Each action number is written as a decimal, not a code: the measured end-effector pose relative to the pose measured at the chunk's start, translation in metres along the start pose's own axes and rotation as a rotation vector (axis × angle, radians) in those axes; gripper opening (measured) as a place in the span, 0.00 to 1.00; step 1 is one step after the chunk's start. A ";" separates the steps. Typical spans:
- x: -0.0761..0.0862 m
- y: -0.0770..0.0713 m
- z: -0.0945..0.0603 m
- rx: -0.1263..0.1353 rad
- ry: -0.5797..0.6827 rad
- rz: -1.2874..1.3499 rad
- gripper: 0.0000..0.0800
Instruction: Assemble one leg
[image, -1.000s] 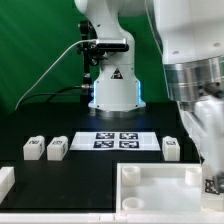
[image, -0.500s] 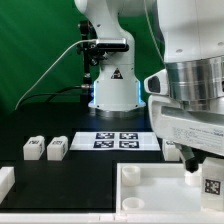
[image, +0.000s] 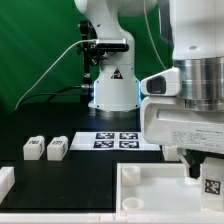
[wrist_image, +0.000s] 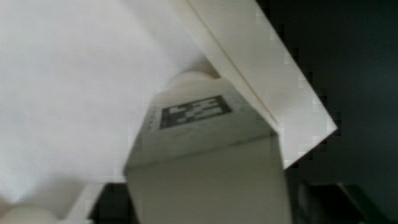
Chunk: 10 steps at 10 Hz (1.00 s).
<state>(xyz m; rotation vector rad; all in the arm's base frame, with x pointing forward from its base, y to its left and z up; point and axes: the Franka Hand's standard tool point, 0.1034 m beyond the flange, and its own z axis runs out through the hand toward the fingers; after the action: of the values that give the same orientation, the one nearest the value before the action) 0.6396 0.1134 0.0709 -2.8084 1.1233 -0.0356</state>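
Observation:
My gripper (image: 203, 170) hangs at the exterior view's right, over the right corner of the large white tray-shaped part (image: 150, 186). It is closing on a white leg (image: 212, 184) whose square tag faces the camera. In the wrist view the leg (wrist_image: 205, 150) fills the middle, tag on its side, between the dark fingers (wrist_image: 349, 200); its far end meets the white tray-shaped part (wrist_image: 89, 80) near a raised edge. Two more legs (image: 33, 148) (image: 57, 148) lie side by side on the black table at the exterior view's left.
The marker board (image: 118, 140) lies flat in front of the robot's base (image: 112, 90). Another white part (image: 5, 181) shows at the exterior view's left edge. The bulky wrist hides the table behind it at the right.
The wrist has turned in place above the leg. It now partly hides the leg that lay right of the marker board.

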 end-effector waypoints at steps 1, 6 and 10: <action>0.001 0.003 0.001 -0.006 -0.002 0.106 0.37; 0.001 0.011 0.001 -0.001 -0.056 0.910 0.37; -0.002 0.013 0.002 0.013 -0.094 1.167 0.37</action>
<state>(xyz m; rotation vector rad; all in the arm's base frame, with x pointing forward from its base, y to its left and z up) 0.6293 0.1054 0.0675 -1.7035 2.4465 0.1827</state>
